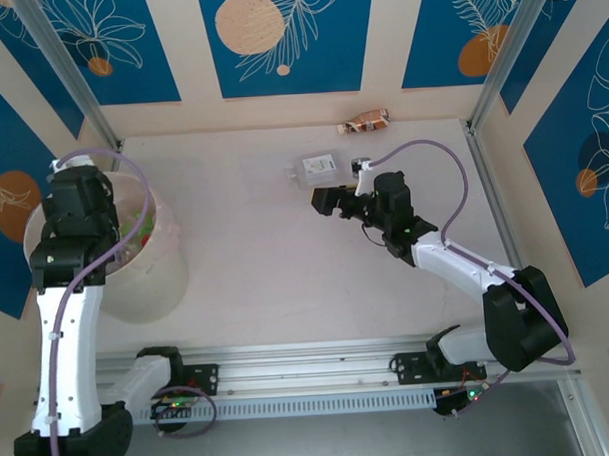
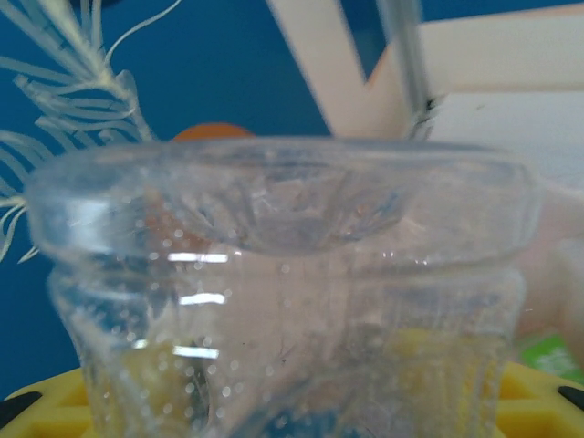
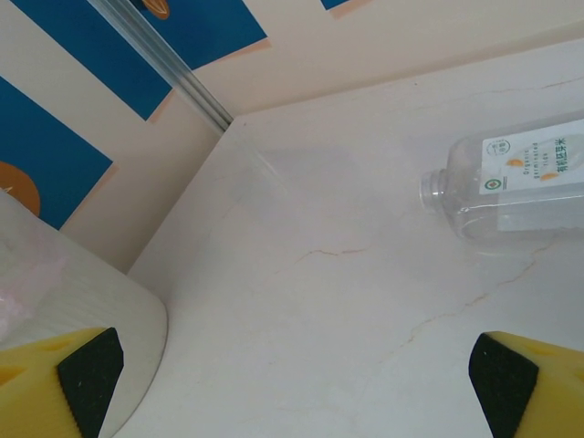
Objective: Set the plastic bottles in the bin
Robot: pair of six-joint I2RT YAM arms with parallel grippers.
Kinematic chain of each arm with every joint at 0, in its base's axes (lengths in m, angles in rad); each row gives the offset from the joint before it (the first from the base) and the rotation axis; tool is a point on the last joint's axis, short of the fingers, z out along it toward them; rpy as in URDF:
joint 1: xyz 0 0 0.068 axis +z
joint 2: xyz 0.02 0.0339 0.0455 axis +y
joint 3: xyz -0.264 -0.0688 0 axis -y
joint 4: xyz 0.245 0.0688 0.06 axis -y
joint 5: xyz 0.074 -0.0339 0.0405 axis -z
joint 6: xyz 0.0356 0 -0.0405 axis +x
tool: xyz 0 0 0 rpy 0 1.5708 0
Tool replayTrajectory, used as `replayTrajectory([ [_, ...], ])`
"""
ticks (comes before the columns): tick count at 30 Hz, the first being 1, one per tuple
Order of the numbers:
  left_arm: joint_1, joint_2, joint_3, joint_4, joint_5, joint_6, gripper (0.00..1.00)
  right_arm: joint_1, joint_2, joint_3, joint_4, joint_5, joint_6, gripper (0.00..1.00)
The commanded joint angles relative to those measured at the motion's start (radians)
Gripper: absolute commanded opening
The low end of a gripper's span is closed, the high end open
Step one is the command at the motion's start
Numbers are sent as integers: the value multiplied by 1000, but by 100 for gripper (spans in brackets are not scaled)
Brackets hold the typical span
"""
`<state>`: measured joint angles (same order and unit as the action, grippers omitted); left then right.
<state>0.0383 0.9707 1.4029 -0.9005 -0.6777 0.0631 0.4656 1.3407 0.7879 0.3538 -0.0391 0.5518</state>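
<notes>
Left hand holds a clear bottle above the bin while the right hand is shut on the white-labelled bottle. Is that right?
Not quite: the right hand is open, and the white-labelled bottle lies free on the table ahead of it, as the right wrist view shows. The rest stands.

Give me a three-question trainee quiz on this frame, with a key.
1. True or false: the right fingers are shut on a bottle.
2. How many plastic bottles lie on the table outside the bin? A one, B two, C four.
3. Fill in: the left fingers hold a clear bottle over the ____.
Key: 1 false, they stand open; 2 B; 3 bin.
</notes>
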Motion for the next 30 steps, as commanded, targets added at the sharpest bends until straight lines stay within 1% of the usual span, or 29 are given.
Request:
replayTrajectory([
  [1,139,24,-24,-56,64,4,38,7,17,36,49,-32,-8,100],
  [2,183,33,-31,-58,118,-1,37,8,18,36,50,-36,-5,100],
  [4,231,43,-51,-44,181,0,38,8,22,37,50,-39,-6,100],
  [6,248,52,-65,-24,128,5,38,8,22,34,50,-36,-6,100],
  [8,264,68,-83,15,34,37,38,8,22,30,51,-31,-5,99],
  [9,270,76,-94,38,12,56,39,6,25,29,51,-30,-6,100],
  [10,273,88,-103,60,0,74,42,5,26,27,51,-28,-7,99],
  [13,281,140,-103,97,-41,70,55,4,30,26,51,-28,-10,100],
  [16,284,194,-51,94,-83,57,84,1,28,25,46,-30,-13,100],
  [17,284,202,-30,94,-98,51,91,1,24,25,43,-29,-15,100],
  [18,284,204,-10,92,-103,41,94,1,23,25,40,-26,-14,99],
  [22,283,186,47,84,-44,7,100,0,14,14,36,-10,-12,99],
  [25,271,178,93,36,30,-52,100,-2,11,11,31,-1,-5,100],
  [27,249,166,116,16,55,-97,100,-4,10,17,14,8,-2,99],
  [30,209,134,126,22,138,-156,100,-5,8,29,-24,35,10,100],
])
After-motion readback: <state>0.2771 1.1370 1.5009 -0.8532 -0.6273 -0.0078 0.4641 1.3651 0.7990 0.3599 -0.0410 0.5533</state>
